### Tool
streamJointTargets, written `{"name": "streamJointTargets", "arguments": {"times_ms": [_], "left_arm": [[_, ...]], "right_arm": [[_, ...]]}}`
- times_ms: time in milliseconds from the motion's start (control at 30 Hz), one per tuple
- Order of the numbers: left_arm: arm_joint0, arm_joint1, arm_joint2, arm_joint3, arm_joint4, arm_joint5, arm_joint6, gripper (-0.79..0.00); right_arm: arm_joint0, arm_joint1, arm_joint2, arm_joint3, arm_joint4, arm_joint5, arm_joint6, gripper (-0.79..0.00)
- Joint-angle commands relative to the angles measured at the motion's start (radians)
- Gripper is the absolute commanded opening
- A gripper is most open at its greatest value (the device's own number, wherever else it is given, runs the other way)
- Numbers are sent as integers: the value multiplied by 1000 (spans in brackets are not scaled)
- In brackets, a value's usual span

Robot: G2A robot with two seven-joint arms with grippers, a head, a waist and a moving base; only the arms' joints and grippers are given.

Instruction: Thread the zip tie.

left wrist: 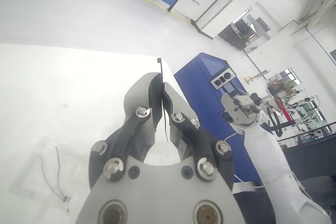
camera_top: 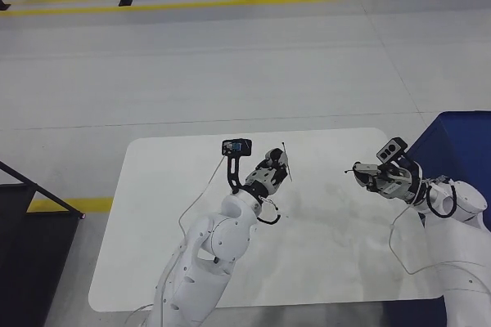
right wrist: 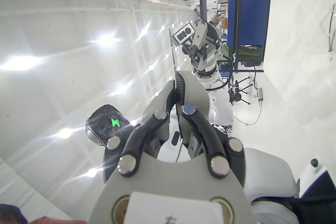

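**While clamped in left gripper (camera_top: 280, 157): tie (camera_top: 285, 155) upright above table (camera_top: 164, 245)**

Where seen from above, held over the middle of the table, clear of the surface and nearer the far edge than the near one.

1. State of left gripper (left wrist: 162, 86): pads pressed together, pinching the tie (left wrist: 160, 70) partway along its length.
2. Attitude of tie: roughly upright, slightly tilted. Square head (left wrist: 158, 60) uppermost, projecting well beyond the fingertips. Thin lower end hanging down between the fingers (left wrist: 139, 99) toward the palm.
3. Position of right gripper (camera_top: 356, 172): raised over the right part of the table, well apart from the left gripper and pointed toward it.
4. State of right gripper (right wrist: 176, 88): pads pressed together, pinching a thin dark strip (right wrist: 179, 135). Short tip of strip (camera_top: 347, 172) projecting from the fingertips in the top view. Remainder trailing back between the fingers (right wrist: 191, 93) in the right wrist view. Kind of strip: cannot tell.
5. No contact between tie and strip; clear gap between the two grippers.

Also on or near the table (left wrist: 52, 78):

- Clear sheet (left wrist: 29, 170) lying flat on the surface, as shown in the left wrist view.
- Thin dark strand (left wrist: 51, 177) lying curved on the sheet, loose, apart from both grippers.
- Blue panel (camera_top: 475, 147) standing just beside the right edge of the table, behind the right arm.
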Motion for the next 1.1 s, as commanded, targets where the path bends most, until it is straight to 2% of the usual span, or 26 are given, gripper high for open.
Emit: {"name": "streamJointTargets", "arguments": {"times_ms": [0,133,200,333,433,467,700,767,867,933,1000,1067], "left_arm": [[0,0,0,0,0,0,0,-785],[19,6,-15,4,4,-45,6,-785],[47,12,-21,-15,-8,-120,28,-785],[107,21,-27,-66,-53,-297,116,-785],[134,16,-16,-80,-66,-289,240,-785],[134,16,-16,-80,-66,-289,240,-785],[136,16,-14,-81,-71,-293,240,-785],[155,16,6,-97,-120,-347,239,-785],[164,16,26,-90,-139,-417,269,-785],[157,12,30,-81,-166,-408,310,-785],[142,11,45,-60,-61,-381,360,-785],[142,11,45,-60,-61,-381,360,-785]], "right_arm": [[0,0,0,0,0,0,0,-785],[0,0,0,0,0,0,0,-785],[-3,-1,-4,-3,1,4,-2,-785],[-46,-4,-56,-67,33,89,-12,-785],[-64,-2,-66,-113,27,78,-42,-785],[-73,0,-68,-141,4,33,-47,-785],[-73,0,-68,-141,4,33,-47,-785],[-92,-2,-99,-163,39,101,-19,-785],[-113,5,-156,-176,89,128,-31,-785],[-118,21,-225,-164,169,185,-88,-785],[-99,50,-290,-173,255,255,-158,-785],[-77,81,-288,-179,243,248,-151,-785]]}}
